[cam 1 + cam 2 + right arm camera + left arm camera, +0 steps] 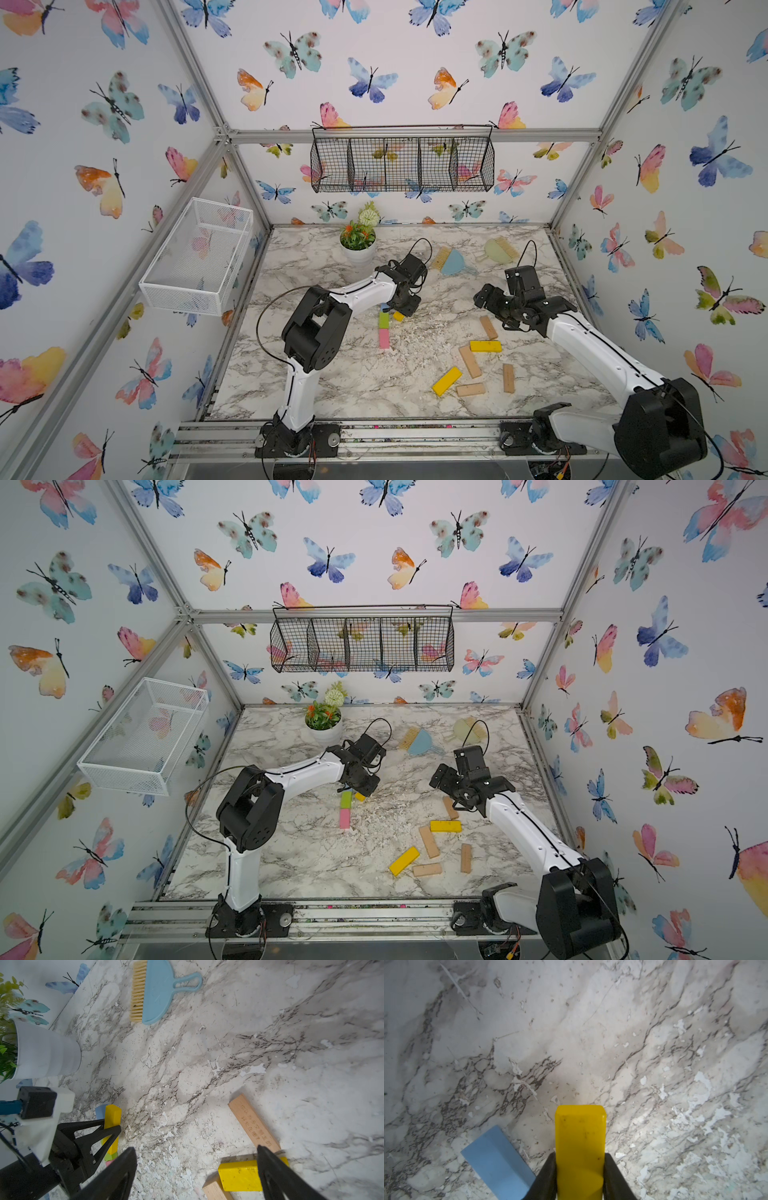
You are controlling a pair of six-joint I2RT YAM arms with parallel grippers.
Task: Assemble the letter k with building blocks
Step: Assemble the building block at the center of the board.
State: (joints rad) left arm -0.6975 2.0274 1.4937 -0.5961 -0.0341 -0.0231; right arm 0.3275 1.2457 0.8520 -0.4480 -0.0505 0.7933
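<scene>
My left gripper [580, 1155] is shut on a yellow block [580, 1147], held steeply on end just right of the light blue block [498, 1161]. In both top views this gripper [401, 309] hangs over the far end of a short column of blocks: light blue [385, 307], green [383, 320] and pink [384, 338]. My right gripper [195, 1148] is open with nothing between its fingers. It hovers over bare marble beside a tan block [253, 1124] and a yellow block [239, 1176]. More tan blocks [470, 361] and another yellow block [446, 381] lie loose at the front right.
A white plant pot [358, 249] stands at the back. A blue dustpan with brush [453, 262] and a green one [498, 251] lie behind the grippers. A white mesh basket [195, 257] hangs on the left wall, a black wire basket [403, 162] on the back wall.
</scene>
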